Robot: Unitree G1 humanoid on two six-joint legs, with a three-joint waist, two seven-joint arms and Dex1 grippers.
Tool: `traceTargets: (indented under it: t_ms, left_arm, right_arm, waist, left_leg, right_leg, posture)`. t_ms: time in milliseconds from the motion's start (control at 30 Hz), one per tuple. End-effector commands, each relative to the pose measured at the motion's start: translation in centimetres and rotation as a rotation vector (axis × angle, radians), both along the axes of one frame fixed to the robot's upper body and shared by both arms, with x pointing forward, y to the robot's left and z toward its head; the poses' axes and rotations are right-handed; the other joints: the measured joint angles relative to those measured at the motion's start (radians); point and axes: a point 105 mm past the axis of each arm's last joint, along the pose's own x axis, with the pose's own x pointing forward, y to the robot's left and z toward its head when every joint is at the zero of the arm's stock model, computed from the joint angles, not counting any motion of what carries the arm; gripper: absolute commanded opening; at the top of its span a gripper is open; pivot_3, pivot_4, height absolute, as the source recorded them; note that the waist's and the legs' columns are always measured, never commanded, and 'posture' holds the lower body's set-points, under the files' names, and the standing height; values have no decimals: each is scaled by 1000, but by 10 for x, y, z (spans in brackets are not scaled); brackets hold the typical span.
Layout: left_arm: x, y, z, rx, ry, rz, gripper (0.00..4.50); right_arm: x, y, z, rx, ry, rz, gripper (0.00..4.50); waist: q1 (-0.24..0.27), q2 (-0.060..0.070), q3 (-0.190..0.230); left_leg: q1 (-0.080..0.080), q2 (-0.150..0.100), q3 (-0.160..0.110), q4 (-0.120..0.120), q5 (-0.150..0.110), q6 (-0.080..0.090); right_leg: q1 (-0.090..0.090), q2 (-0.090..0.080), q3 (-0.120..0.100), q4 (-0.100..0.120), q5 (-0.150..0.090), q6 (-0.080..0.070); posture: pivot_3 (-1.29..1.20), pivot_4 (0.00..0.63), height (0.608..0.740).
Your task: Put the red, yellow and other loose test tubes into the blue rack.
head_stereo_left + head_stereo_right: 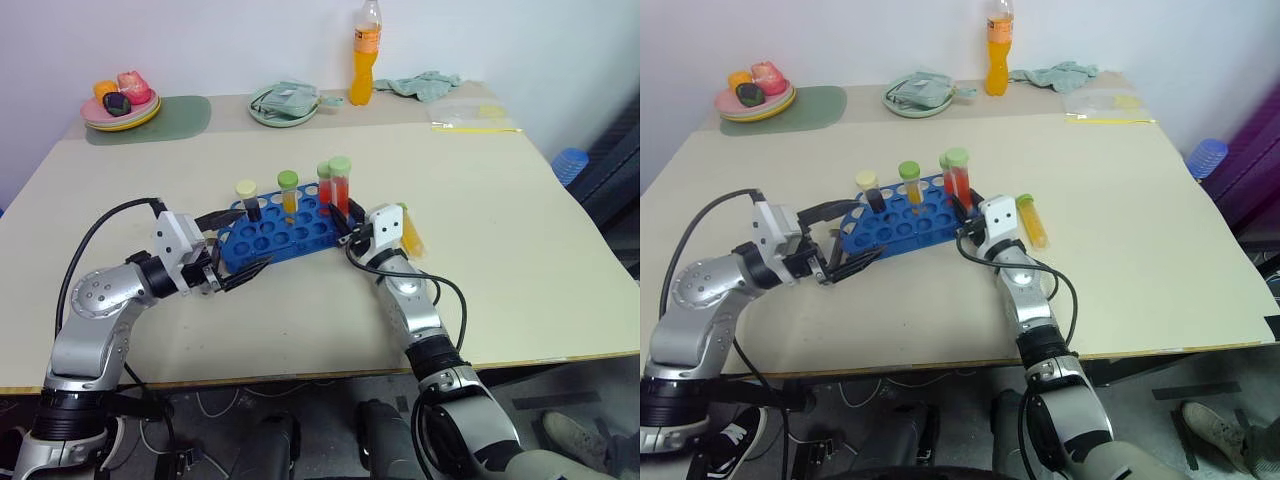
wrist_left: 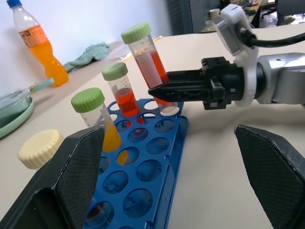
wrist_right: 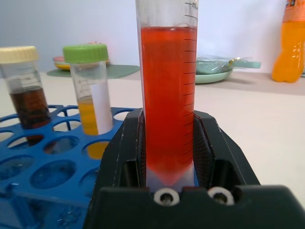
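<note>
The tall clear plastic tube of red liquid [image 3: 167, 95] loses its cap beyond the frame edge. Its pointed tip, above the bright blue plastic rack [image 3: 43, 162], shows between the right claw [image 3: 167, 157] fingers.

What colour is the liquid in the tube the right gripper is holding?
Red, in the tube clamped by the right gripper; clearest in the right wrist view.

The right gripper [image 3: 169, 183] clamps an upright red-filled tube [image 3: 167, 95] between its black fingers [image 3: 119, 162]. Beside it, the blue rack [image 3: 52, 162] holds a green-capped yellow tube [image 3: 90, 95] and a cream-capped dark tube [image 3: 24, 90].
</note>
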Motion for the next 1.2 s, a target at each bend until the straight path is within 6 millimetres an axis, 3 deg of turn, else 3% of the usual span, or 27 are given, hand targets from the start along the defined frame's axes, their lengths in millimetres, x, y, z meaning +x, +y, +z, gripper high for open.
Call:
traceTargets:
  t_ms: [33,533,900,1200]
  left_arm:
    - [-4,-5,16,9,-59,-18,4500]
    - [-4,-4,14,4,-54,-12,4500]
    - [-6,2,4,8,-49,-7,4500]
    - [-4,6,-1,11,-51,-12,4500]
  right_arm:
    - [-7,10,7,28,-18,41,851]
    - [9,4,8,0,-16,-32,851]
    - [-3,3,1,13,-4,12,851]
    - [7,-6,1,16,12,-38,851]
  waist:
    - [-1,0,0]
    - [0,0,0]
    - [0,0,0]
    - [0,0,0]
  left_leg:
    - [0,0,0,0,0,0]
    - [0,0,0,0,0,0]
    - [0,0,0,0,-1,2]
    - [1,0,0,0,-1,1]
  right_leg:
    - [0,0,0,0,0,0]
    - [0,0,0,0,0,0]
    - [0,0,0,0,0,0]
    - [0,0,0,0,0,0]
  posture:
    - [0,150,740]
    - [0,150,740]
    - [0,150,740]
    - [0,150,740]
